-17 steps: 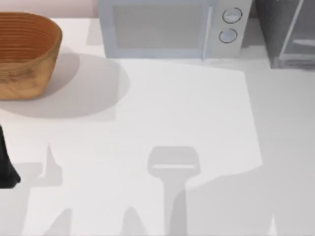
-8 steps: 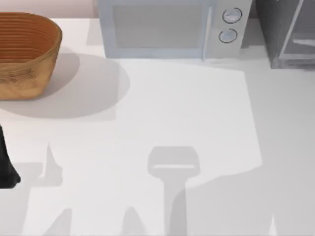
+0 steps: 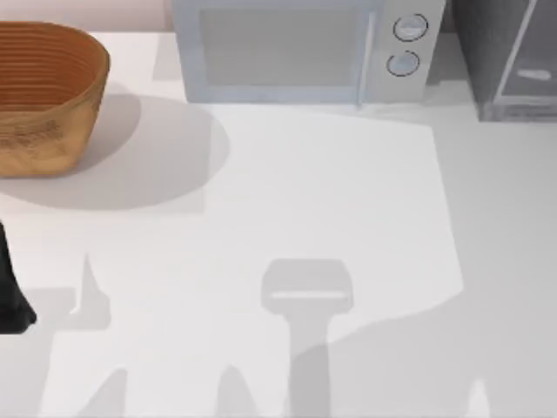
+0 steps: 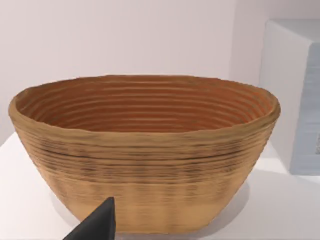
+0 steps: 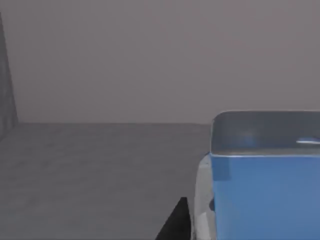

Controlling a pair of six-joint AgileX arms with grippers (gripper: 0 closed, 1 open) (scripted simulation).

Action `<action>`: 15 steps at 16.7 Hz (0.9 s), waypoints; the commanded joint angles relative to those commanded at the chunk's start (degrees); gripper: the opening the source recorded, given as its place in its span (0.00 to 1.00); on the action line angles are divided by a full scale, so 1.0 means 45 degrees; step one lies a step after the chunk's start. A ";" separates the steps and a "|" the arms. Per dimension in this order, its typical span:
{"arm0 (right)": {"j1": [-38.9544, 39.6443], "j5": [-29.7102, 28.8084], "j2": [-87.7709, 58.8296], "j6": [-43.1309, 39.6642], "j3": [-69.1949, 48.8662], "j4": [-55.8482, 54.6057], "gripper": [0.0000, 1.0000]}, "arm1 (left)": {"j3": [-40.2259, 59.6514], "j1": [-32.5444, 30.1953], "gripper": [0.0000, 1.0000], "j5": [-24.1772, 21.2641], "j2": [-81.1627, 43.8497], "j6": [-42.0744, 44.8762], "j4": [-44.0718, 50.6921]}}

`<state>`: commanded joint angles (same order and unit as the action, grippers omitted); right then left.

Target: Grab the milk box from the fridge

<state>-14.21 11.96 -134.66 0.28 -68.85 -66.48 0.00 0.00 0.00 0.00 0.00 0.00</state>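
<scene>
Two arms, one at the fridge [image 3: 509, 61], one parked.
Our right claw [image 5: 172, 222] sits inside the fridge at the table's [image 3: 331, 192] far right corner, just beside the blue milk box [image 5: 265, 190]; whether it is open we cannot tell. Our left arm [image 3: 10, 292] rests at the table's left edge, facing the basket [image 4: 145, 150], its fingers' state unclear.

Beside the microwave [image 3: 296, 52], whose casing looks like smooth pale plastic or painted metal with a dull glassy door, our basket [image 4: 145, 150] looks coiled from rough, ribbed, matt wicker. The table [image 3: 331, 192] under the microwave is smooth, matt white. On the microwave's other side, the fridge [image 3: 505, 61] is matt dark grey with a glassy panel; the milk box [image 5: 265, 190] looks like smooth blue card.
</scene>
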 joint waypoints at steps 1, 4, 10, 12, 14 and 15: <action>0.0002 0.0002 0.0229 0.0008 0.0042 0.0285 0.00 | 0.0000 0.0000 1.00 0.0000 0.0000 0.0000 0.0000; -0.0006 0.0007 0.0932 0.0037 0.0098 0.1105 0.00 | 0.0000 0.0000 1.00 0.0000 0.0000 0.0000 0.0000; -0.0005 0.0021 0.1220 0.0052 0.0045 0.1305 0.00 | 0.0000 0.0000 1.00 0.0000 0.0000 0.0000 0.0000; -0.0051 0.0071 0.1396 0.0044 0.0213 0.1124 0.00 | 0.0000 0.0000 1.00 0.0000 0.0000 0.0000 0.0000; -0.0166 0.0191 0.1884 0.0047 0.0903 0.0704 0.00 | 0.0000 0.0000 1.00 0.0000 0.0000 0.0000 0.0000; -0.0227 0.0254 0.2115 0.0050 0.1450 0.0504 0.00 | 0.0000 0.0000 1.00 0.0000 0.0000 0.0000 0.0000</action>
<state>-15.23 13.10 -125.15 0.50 -62.32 -64.22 0.00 0.00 0.00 0.00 0.00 0.00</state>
